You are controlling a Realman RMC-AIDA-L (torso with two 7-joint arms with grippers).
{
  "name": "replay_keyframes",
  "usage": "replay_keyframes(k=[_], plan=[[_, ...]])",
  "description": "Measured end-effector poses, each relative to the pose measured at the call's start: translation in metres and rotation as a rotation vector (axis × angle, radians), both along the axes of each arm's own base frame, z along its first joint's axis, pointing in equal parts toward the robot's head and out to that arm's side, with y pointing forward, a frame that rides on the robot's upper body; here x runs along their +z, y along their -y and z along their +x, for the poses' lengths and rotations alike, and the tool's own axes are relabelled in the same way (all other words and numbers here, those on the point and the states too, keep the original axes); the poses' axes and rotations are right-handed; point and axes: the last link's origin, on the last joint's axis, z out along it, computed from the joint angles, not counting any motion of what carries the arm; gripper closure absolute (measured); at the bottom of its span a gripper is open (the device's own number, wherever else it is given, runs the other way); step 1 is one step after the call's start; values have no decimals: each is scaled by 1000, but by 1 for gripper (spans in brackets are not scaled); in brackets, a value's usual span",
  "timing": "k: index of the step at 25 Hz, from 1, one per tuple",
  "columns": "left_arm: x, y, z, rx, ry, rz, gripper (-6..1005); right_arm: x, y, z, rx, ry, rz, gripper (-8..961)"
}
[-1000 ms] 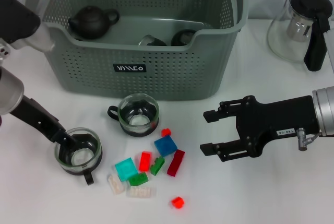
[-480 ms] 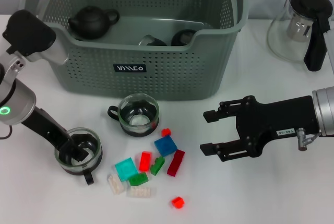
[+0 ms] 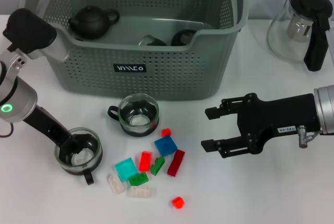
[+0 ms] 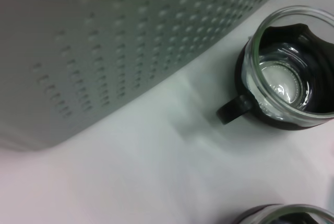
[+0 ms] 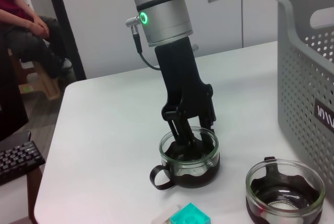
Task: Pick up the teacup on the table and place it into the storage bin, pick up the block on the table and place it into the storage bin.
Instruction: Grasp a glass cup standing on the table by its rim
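White table (image 3: 271, 192) carries everything; at its far side stands the storage bin (image 3: 156, 72), already holding a dark teapot (image 3: 93, 21) and what look like two cups (partly hidden behind the bin's front wall). Judged from that, part of the clearing is done, but two glass teacups are out on the table, as is the whole heap of blocks (image 3: 148, 169), so both halves of the task are unfinished. Right pincer (image 3: 211, 128) hovers off to the side of the blocks, fingers apart and empty. Left pincer (image 3: 73, 148) reaches down into the nearer teacup (image 3: 79, 155), one finger inside the rim; whether it has clamped on the wall I cannot tell. Cup sits on the table, not lifted. Second teacup (image 3: 138, 115) stands untouched just before the bin.
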Motion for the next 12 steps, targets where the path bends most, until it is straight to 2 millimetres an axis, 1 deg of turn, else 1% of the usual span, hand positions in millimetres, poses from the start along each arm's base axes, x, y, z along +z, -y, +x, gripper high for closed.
replay_keyframes(k=[1, 4, 12], plan=[[0, 0, 0, 1, -1, -1, 398, 0, 0, 0, -1, -1, 1, 175], [-1, 1, 0, 3, 0, -5, 609, 1, -1, 0, -3, -2, 4, 175], [-5, 1, 1, -6, -9, -25, 781, 3, -1, 1, -6, -7, 6, 174]])
